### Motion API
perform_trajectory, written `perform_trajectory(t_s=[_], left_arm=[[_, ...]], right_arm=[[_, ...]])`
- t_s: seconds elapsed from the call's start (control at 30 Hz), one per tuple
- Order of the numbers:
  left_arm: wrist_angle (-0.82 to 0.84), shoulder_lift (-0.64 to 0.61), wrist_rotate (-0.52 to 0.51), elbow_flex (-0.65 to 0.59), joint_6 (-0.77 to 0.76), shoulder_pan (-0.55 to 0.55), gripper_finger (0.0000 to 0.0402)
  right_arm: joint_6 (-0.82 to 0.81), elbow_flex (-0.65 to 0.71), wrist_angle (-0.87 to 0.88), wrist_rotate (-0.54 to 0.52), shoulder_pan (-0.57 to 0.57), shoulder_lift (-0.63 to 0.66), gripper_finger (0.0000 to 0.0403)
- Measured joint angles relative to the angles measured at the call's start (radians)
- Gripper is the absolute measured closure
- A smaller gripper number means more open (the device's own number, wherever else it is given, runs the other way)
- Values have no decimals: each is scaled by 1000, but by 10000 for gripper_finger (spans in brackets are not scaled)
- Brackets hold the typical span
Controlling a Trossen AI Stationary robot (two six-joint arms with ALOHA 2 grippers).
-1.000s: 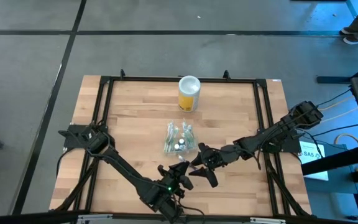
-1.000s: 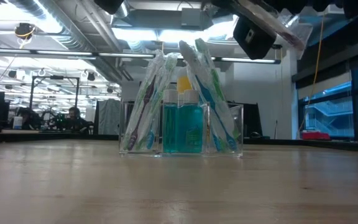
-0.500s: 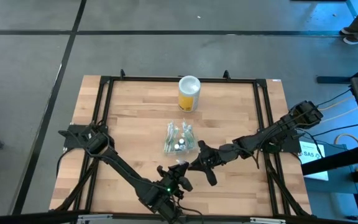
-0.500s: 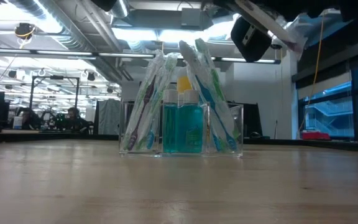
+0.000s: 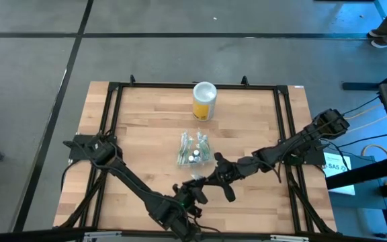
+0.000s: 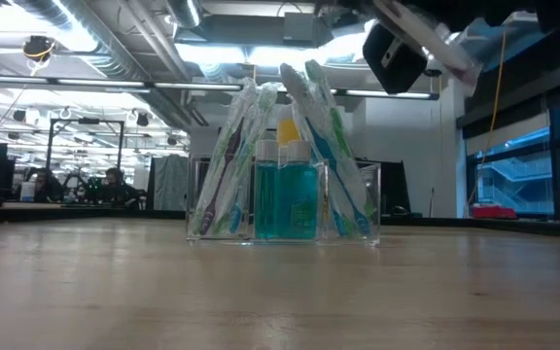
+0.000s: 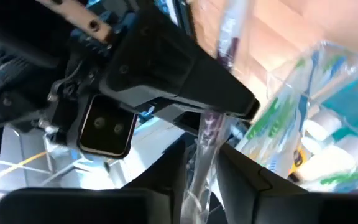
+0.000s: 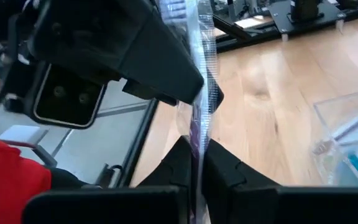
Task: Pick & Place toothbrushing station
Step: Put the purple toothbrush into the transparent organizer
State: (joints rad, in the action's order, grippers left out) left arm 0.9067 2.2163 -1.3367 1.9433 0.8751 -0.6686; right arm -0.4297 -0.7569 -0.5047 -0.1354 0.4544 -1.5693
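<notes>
toothbrushing station (image 5: 195,150) upright mid-table, brushes leaning inward, left claw (image 7: 199,163) and right claw (image 8: 197,163) — right clamped on one wrapped toothbrush (image 8: 199,74), left opening to let it go

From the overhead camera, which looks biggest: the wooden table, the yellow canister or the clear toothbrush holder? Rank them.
1. Wooden table, by far.
2. Clear toothbrush holder.
3. Yellow canister.
The last two look close in size; the canister's height is hidden from above.

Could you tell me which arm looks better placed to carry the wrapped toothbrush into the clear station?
Probably the right. Both grippers are at the wrapped toothbrush, but the right gripper is closed on it, while the left gripper is opening to let it go.
</notes>
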Motion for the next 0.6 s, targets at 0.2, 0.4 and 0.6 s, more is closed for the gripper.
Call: perform_trajectory(t_s=[0.2,0.4,0.6], left_arm=[[-67,-42,9,0,-47,-22,284],[-81,-79,38,1,-81,-37,243],[-77,-97,-10,1,-164,-51,212]], right_arm=[[0,-3,-6,-3,12,3,384],[-4,1,20,-21,11,-1,384],[-4,1,34,-70,19,2,384]])
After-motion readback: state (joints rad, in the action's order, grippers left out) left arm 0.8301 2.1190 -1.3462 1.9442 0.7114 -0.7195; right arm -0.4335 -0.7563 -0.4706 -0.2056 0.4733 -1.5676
